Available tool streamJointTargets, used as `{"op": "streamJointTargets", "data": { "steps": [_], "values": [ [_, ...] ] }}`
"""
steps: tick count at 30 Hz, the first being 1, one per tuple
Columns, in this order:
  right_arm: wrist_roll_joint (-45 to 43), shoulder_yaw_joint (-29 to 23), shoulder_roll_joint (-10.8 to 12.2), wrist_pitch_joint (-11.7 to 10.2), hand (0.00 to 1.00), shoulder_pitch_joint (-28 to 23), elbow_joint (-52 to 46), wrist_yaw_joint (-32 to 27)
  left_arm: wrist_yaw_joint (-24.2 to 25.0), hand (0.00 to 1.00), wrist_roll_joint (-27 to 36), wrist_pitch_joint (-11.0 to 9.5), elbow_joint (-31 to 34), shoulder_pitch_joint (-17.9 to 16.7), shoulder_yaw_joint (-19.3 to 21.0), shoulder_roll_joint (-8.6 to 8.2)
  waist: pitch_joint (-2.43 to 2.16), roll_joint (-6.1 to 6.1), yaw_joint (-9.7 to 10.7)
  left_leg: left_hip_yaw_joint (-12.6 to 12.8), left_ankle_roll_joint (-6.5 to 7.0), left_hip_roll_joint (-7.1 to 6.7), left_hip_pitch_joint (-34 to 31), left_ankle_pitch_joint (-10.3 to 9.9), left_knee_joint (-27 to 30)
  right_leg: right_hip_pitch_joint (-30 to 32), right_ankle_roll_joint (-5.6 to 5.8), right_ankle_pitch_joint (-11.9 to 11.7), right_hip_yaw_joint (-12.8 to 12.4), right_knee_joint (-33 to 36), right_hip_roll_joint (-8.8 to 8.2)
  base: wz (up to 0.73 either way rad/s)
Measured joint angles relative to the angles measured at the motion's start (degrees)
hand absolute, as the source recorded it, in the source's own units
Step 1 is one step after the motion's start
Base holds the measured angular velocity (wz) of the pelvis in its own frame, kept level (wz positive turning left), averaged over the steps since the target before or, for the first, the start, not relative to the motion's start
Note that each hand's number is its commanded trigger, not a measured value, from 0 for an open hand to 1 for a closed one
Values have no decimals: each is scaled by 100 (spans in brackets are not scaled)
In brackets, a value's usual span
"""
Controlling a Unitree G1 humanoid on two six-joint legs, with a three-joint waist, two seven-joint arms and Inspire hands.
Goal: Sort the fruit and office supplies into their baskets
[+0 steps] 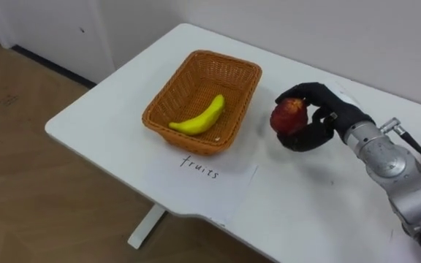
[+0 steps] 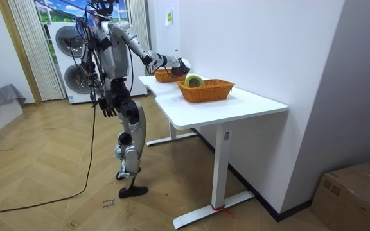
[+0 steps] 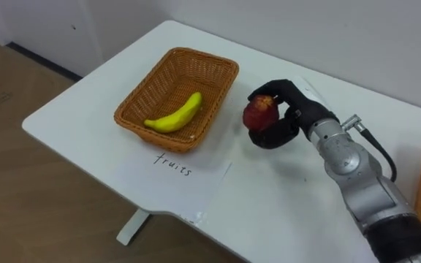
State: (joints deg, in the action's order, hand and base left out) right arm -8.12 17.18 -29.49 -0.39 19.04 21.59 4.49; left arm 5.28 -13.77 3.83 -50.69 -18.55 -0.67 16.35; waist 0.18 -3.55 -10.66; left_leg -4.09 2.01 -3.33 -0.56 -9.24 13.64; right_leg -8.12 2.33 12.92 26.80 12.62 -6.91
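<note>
My right hand [image 1: 326,115] is shut on a red apple [image 1: 289,115] and holds it just above the white table [image 1: 101,120], a little to the right of the fruit basket [image 1: 168,91]. That brown wicker basket has a yellow banana [image 1: 199,118] lying in it. In the room view I stand at the table with the right arm [image 2: 156,59] stretched out over it. My left hand [image 2: 108,109] hangs down at my side.
A paper sheet [image 1: 210,179] with handwriting lies in front of the fruit basket near the table's edge. A second wicker basket [image 2: 205,90] with a yellow-green thing in it stands further along the table. Washing machines [image 2: 69,58] stand behind me.
</note>
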Motion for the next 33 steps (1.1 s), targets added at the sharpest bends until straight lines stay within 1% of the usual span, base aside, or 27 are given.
{"op": "streamJointTargets", "data": {
  "steps": [3,4,5,8,15,18,20,23,24,25,27,30,31,33],
  "values": [
    [-121,-2,-1,10,100,-2,-80,0,1,0,-54,0,0,-15,65,0,-3,-7,32,1,0,2,31,0,0,-37,5,-3,1,-1,0,0],
    [-147,-2,-1,10,100,-5,-106,0,7,0,-56,0,0,1,65,0,0,-4,54,2,1,3,73,-1,0,-68,8,-5,-2,-10,1,0],
    [-160,-9,-2,10,100,-25,-128,0,13,0,-67,0,0,-10,64,0,12,0,77,11,5,4,123,-4,-7,-115,11,-7,-6,-13,1,0],
    [-200,-93,-2,26,100,-116,-261,2,24,0,-144,0,2,-19,67,0,11,7,84,12,10,5,127,-9,-12,-153,11,-7,-1,-12,1,0],
    [-227,-134,-3,55,100,-116,-306,2,43,0,-263,2,2,-25,67,0,2,7,109,32,13,5,210,-10,-13,-217,11,-7,-13,8,-5,-2],
    [-220,-240,-3,56,100,-116,-410,2,44,0,-389,-4,15,-119,148,-19,0,8,94,31,23,-1,277,-19,-8,-300,13,-6,-1,0,-9,0],
    [-167,-392,-4,55,100,-116,-636,4,44,0,-392,-5,15,-150,286,-30,-3,3,81,32,24,-16,281,-21,2,-315,14,-5,3,-5,-8,0],
    [-166,-472,-4,53,100,-115,-822,4,42,0,-397,-5,15,-230,296,-30,0,6,73,28,30,-33,300,-25,11,-358,19,-2,10,-38,-6,1],
    [-169,-473,-4,53,100,-116,-855,6,41,0,-397,-5,9,-267,297,-30,1,29,71,24,35,-35,313,-32,13,-393,28,-2,9,-93,4,4],
    [-173,-476,-4,52,100,-115,-867,7,41,0,-399,-5,8,-305,297,-30,-10,19,70,22,40,-38,318,-38,17,-397,41,4,8,-95,2,3],
    [-173,-475,-3,53,100,-116,-885,20,42,0,-446,-3,8,-351,294,-38,-10,18,56,22,44,-38,322,-47,24,-396,52,11,10,-98,-2,0],
    [-225,-475,-3,54,100,-116,-895,66,43,0,-472,7,8,-381,294,-47,-6,25,-8,18,48,-38,323,-49,13,-413,60,9,10,-99,-9,0],
    [-227,-475,-1,60,100,-116,-894,67,44,0,-471,23,8,-410,295,-51,-4,27,-69,14,48,-39,327,-49,4,-414,61,8,5,-100,-9,0],
    [-227,-475,8,62,100,-116,-897,67,46,0,-471,69,9,-403,295,-67,-5,25,-86,-11,48,-42,318,-49,2,-414,62,9,9,-98,-10,5]
  ]
}}
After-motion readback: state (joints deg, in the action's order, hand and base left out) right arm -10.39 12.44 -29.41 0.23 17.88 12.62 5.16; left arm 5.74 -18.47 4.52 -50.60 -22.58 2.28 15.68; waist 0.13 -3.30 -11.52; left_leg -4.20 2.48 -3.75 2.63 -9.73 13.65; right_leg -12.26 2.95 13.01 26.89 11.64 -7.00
